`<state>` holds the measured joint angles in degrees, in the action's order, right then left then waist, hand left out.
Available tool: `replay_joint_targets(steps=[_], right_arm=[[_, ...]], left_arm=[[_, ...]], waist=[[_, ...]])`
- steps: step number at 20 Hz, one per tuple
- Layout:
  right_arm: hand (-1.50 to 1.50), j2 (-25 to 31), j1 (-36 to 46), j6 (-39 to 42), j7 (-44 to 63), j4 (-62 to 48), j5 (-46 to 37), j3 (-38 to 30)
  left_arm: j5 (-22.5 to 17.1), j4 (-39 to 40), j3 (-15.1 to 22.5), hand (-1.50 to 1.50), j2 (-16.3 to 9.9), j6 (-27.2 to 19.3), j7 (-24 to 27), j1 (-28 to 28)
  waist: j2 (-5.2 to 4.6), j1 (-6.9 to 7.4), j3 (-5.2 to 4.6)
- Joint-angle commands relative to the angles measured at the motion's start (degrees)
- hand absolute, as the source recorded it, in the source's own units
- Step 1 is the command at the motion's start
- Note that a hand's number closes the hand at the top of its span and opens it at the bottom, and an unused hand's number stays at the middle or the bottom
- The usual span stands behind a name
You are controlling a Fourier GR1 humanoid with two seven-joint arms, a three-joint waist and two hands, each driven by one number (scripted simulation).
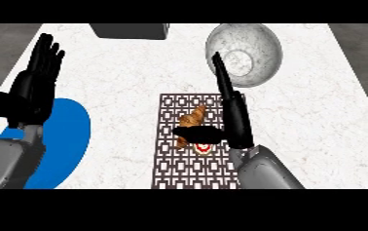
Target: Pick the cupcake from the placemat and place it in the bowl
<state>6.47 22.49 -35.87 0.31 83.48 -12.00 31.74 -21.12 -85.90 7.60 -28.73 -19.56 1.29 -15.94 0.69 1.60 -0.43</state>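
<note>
A patterned brown placemat (173, 169) lies in the middle of the white counter. On it sits the cupcake (204, 148), red and white at its base, mostly hidden under my right thumb. A brown croissant (193, 117) lies just above it on the mat. My right hand (236, 113) stands over the mat's right side, fingers straight and pointing up toward the bowl, thumb stretched left across the cupcake. The marbled grey bowl (244, 54) sits at the upper right, with nothing in it. My left hand (34, 86) rests open at the left edge, fingers up.
A blue plate (68, 142) lies at the lower left, partly under my left forearm. A dark grey box (131, 30) stands at the counter's far edge, left of the bowl.
</note>
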Motion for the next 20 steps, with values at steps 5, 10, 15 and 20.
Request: replay_joint_targets(steps=[5,10,15,20], right_arm=[[-1.50,-6.34,-1.82,-17.55,18.51,-4.09,-26.63,18.68],[-1.50,-6.43,1.70,-5.03,35.19,-2.63,-39.01,14.62],[-1.50,-6.45,-0.47,11.53,50.08,1.91,-44.27,16.89],[-1.50,-6.46,1.30,31.23,63.94,11.13,-40.10,19.21]], left_arm=[[-0.95,0.19,-3.07,0.00,-1.29,1.86,2.66,2.82],[-1.37,0.44,-4.84,0.00,-2.45,1.95,2.57,3.91],[-1.28,0.30,-4.54,0.00,-1.80,2.45,3.49,5.06],[-2.63,0.23,-6.54,0.00,-4.29,4.77,2.76,5.21]], waist=[[0.47,-1.98,0.06],[1.21,-4.34,-0.08],[1.26,-5.33,-0.06],[0.84,-3.66,0.13]])
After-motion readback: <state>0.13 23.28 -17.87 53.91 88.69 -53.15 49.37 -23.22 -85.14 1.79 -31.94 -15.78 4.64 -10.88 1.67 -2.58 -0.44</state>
